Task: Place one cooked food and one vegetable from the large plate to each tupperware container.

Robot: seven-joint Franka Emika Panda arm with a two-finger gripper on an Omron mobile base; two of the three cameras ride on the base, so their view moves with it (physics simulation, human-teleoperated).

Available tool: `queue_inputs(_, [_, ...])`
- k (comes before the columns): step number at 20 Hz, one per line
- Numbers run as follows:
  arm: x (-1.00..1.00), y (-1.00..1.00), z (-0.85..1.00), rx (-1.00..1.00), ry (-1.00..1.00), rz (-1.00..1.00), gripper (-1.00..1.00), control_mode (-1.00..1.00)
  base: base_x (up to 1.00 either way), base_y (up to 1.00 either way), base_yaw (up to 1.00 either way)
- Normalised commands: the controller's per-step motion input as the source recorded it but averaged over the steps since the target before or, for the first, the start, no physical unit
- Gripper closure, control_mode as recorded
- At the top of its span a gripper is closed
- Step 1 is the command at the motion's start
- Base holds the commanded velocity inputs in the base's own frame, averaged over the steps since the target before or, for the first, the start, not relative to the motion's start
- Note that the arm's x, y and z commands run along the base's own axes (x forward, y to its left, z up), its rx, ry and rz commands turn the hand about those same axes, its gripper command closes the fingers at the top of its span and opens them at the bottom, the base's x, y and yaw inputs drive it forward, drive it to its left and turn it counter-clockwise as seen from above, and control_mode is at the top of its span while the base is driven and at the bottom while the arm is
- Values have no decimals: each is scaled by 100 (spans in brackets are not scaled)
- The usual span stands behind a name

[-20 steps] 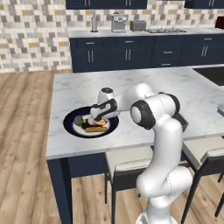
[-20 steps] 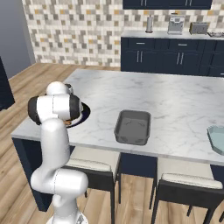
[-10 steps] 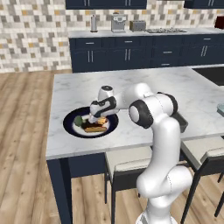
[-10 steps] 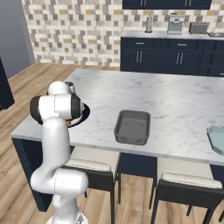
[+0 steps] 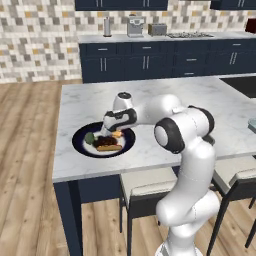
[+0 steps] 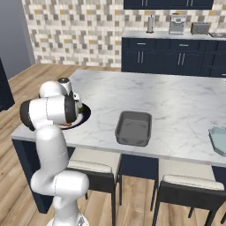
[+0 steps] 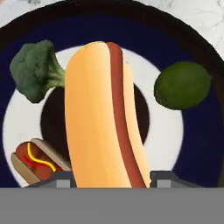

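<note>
Gripper (image 7: 111,177) is raised over the large plate (image 5: 80,145), jaws closed on a hot dog (image 7: 101,113) — plain bun with sausage, gripped at its near end between the two dark tips, so it runs lengthwise away from the hand. Judged as the cooked-food pick for the first container. Grip on the bun's sides makes sense: soft, long item, squeezing across the narrow width keeps it from rolling.

Rest of the plate in the hand view: broccoli floret (image 7: 36,70) just left of the hot dog, a green lime-like round item (image 7: 183,85) to its right on the navy rim, and a second hot dog with mustard (image 7: 33,162) low left, partly under the held one. These stay as later picks; the broccoli is the likely vegetable.

Plate sits near the left front of the marble island (image 6: 185,106). Dark grey tupperware container (image 6: 133,128) is empty, well right of the plate near the front edge. Pale teal container (image 6: 219,140) is far right, cut off by the frame edge. Nothing in the grey one yet; the teal one's contents can't be told.

Next needs a carry right.
</note>
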Motion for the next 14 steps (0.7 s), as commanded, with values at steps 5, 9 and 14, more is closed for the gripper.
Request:
queue_inputs(5, [-14,-68,88,0,10,-22,100,-100,0,0,0])
queue_inputs(9, [-39,-100,54,0,10,-32,100,-100,0,0,0])
queue_inputs(14, [-70,-92,11,4,-7,-34,100,-100,0,0,0])
